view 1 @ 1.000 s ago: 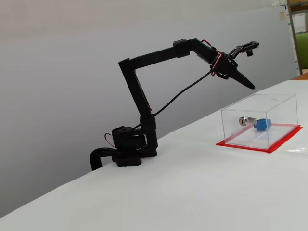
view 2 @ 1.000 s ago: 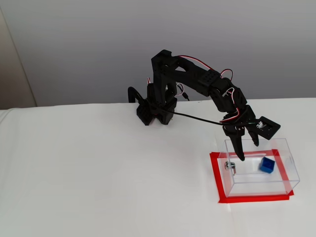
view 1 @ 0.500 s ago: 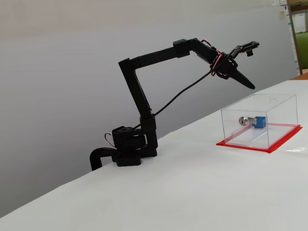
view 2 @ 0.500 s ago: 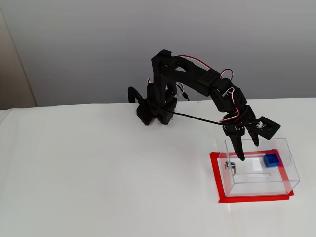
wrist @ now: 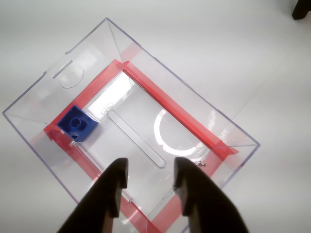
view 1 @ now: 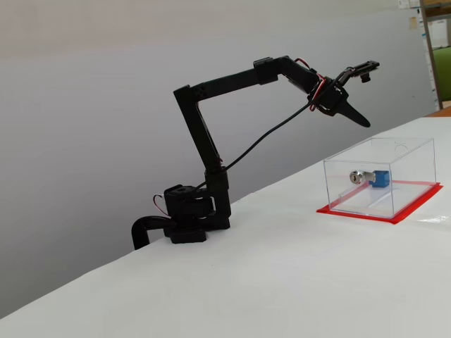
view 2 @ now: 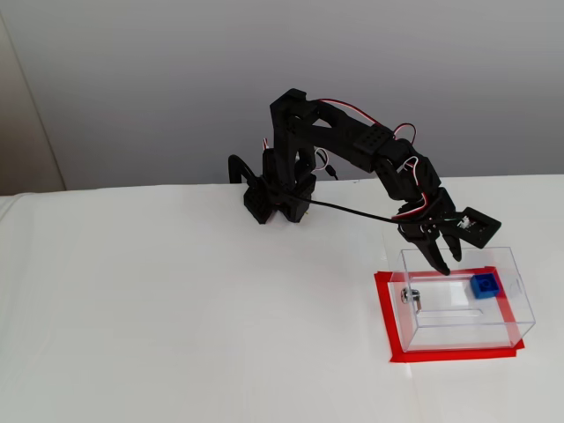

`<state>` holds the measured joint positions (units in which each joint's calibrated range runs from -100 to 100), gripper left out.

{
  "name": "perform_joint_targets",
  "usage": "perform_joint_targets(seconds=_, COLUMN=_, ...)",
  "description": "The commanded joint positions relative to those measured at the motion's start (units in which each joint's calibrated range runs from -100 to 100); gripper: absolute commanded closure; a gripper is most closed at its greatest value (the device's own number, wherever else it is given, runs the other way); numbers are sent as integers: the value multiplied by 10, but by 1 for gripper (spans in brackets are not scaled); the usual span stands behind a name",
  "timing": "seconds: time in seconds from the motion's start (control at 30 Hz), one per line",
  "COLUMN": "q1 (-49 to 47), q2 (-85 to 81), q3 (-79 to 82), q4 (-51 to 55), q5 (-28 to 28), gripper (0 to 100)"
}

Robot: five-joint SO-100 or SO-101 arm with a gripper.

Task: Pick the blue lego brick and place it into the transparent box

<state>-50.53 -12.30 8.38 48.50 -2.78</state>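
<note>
The blue lego brick [wrist: 77, 124] lies inside the transparent box [wrist: 184, 82], on its floor near one corner by the red edging. It also shows in both fixed views [view 1: 378, 179] [view 2: 484, 285]. The box [view 1: 416, 151] [view 2: 458, 330] stands on a red tape outline. My gripper [wrist: 151, 165] is open and empty, and hovers above the box's open top, apart from the brick. In both fixed views the gripper [view 1: 356, 116] [view 2: 449, 261] points down over the end of the box nearer the arm.
A small silver metal lock sits in the box's end wall, away from the brick. The arm's base [view 1: 190, 218] [view 2: 280, 203] stands at the white table's far edge. A dark object [wrist: 302, 8] sits at the wrist view's top right corner.
</note>
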Motion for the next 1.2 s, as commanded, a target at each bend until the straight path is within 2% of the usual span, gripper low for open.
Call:
perform_joint_targets(seconds=0.0, q1=-1, q2=-3, q3=-40, q4=-9, q5=5, gripper=95)
perform_joint_targets(seconds=0.13, q1=4, q2=-7, q3=-40, q4=-9, q5=6, gripper=98)
perform_joint_targets(seconds=0.5, q1=69, q2=-67, q3=-31, q4=-2, q5=73, gripper=98)
perform_joint_targets(seconds=0.77, q1=198, q2=-148, q3=29, q4=-4, q5=73, gripper=98)
perform_joint_targets(seconds=1.17, q1=403, q2=-369, q3=254, q4=-8, q5=72, gripper=98)
